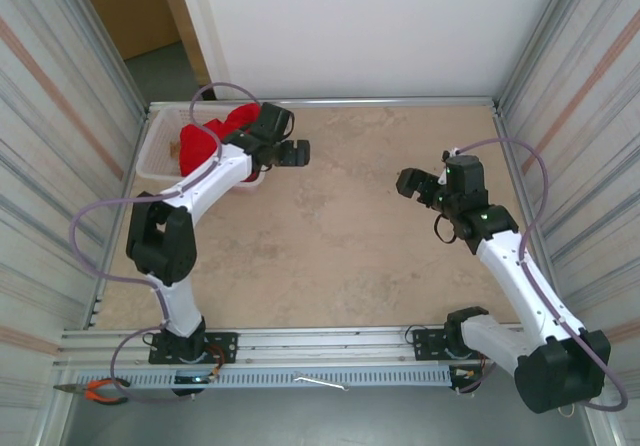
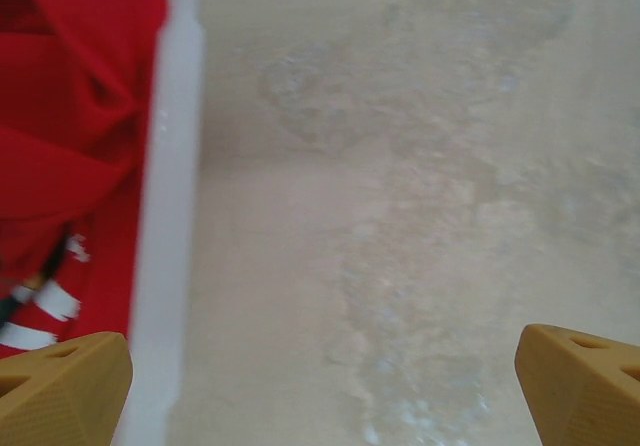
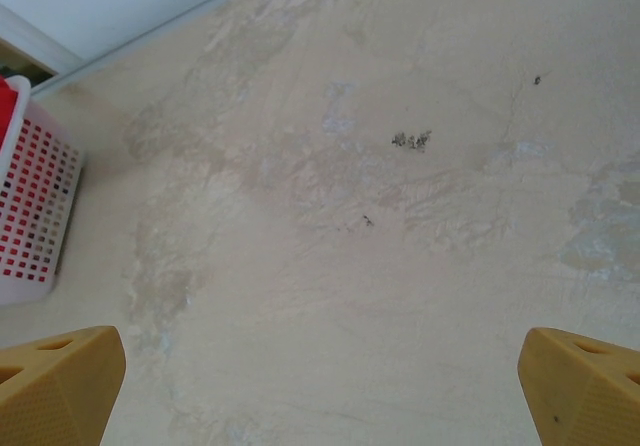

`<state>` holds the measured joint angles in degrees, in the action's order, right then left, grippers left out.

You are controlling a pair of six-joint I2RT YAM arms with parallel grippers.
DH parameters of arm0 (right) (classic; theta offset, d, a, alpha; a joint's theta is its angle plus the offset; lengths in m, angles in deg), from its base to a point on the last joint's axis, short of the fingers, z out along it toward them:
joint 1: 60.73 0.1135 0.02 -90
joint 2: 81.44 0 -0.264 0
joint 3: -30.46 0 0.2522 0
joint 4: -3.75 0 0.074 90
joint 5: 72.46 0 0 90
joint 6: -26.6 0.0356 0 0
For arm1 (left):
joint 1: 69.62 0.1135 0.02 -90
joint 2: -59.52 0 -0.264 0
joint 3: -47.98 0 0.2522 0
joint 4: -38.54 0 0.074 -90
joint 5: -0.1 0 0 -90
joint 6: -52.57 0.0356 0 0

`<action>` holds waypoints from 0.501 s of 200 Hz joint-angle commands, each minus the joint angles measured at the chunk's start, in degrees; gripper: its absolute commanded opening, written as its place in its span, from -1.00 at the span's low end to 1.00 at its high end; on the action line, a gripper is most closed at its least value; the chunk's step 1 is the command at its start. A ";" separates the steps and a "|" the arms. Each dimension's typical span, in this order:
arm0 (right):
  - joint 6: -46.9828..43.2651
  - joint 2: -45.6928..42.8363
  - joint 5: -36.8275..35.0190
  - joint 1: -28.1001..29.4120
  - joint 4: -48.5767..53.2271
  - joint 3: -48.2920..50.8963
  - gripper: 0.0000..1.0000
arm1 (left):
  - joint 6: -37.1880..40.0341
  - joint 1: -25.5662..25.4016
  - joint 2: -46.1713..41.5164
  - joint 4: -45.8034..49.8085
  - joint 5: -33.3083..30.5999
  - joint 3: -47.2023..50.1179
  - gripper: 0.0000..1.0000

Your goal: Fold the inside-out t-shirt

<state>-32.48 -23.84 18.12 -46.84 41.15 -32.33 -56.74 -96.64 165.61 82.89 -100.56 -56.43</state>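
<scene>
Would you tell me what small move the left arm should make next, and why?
Probably shift the left gripper sideways over the basket rim and lower it onto the red t-shirt. Its jaws are open and empty, hanging over bare table beside the rim, while the shirt lies bunched inside the basket.

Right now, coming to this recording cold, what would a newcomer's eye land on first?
The bright red t-shirt jumps out first, bunched in a white perforated basket at the far left corner of the mottled beige table. Next comes the left pincer, hanging open by the basket's rim. The right pincer is open too, above bare tabletop on the right side.
</scene>
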 commanded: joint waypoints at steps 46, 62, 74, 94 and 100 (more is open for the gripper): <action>-0.96 -3.12 -1.22 0.36 4.28 0.90 0.98 | 8.30 2.13 11.42 10.48 -4.94 -12.51 0.97; -1.24 -3.76 -1.39 0.35 5.08 0.44 0.98 | 10.13 2.12 12.82 10.72 -2.38 -13.59 0.97; -1.48 -4.25 -1.87 0.28 5.77 0.19 0.99 | 11.60 1.96 13.17 9.89 1.03 -13.75 0.97; -1.90 -4.84 -3.03 0.11 6.87 -0.56 0.99 | 12.71 0.86 13.62 9.68 6.19 -14.74 0.98; -2.04 -5.09 -3.28 0.02 7.23 -0.83 0.99 | 12.88 0.09 13.62 9.44 7.85 -15.00 0.97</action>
<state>-32.59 -27.31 17.04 -46.82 45.59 -31.87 -47.39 -94.68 179.42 91.61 -100.08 -68.06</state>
